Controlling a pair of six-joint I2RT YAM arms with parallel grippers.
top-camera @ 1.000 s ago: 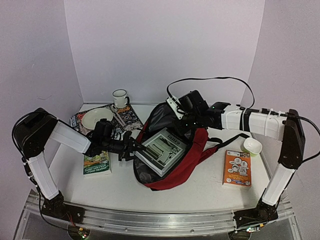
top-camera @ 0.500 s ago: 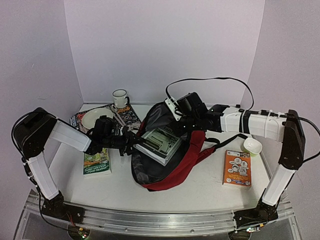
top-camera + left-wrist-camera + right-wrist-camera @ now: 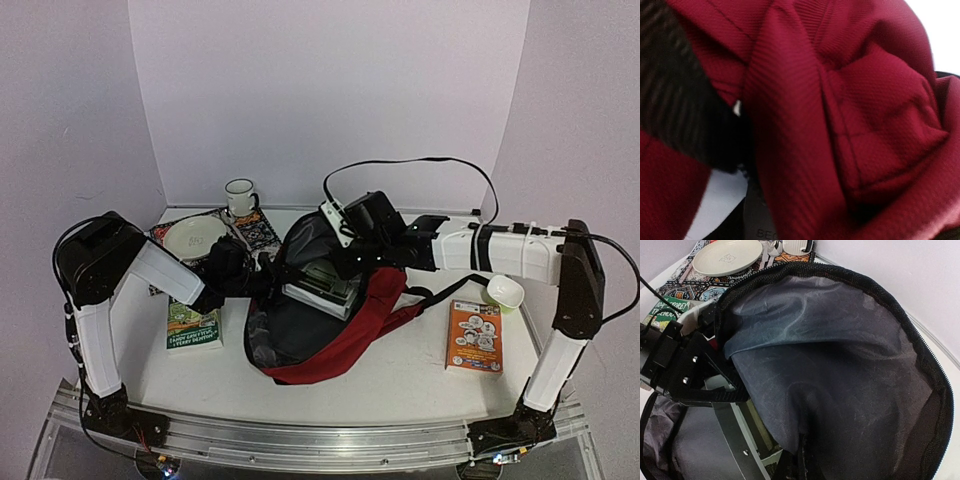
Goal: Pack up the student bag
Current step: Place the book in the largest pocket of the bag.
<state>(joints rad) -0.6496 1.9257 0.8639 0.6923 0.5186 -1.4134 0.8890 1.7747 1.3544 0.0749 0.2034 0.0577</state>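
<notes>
Red student bag [image 3: 840,125] fills left wrist view; right's shows grey lining [image 3: 830,365].

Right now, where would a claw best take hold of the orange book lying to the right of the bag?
Probably its near short edge, from above and the front: the orange book lies flat on the table, and that end is free, while the small bowl sits by its far corner.
</notes>
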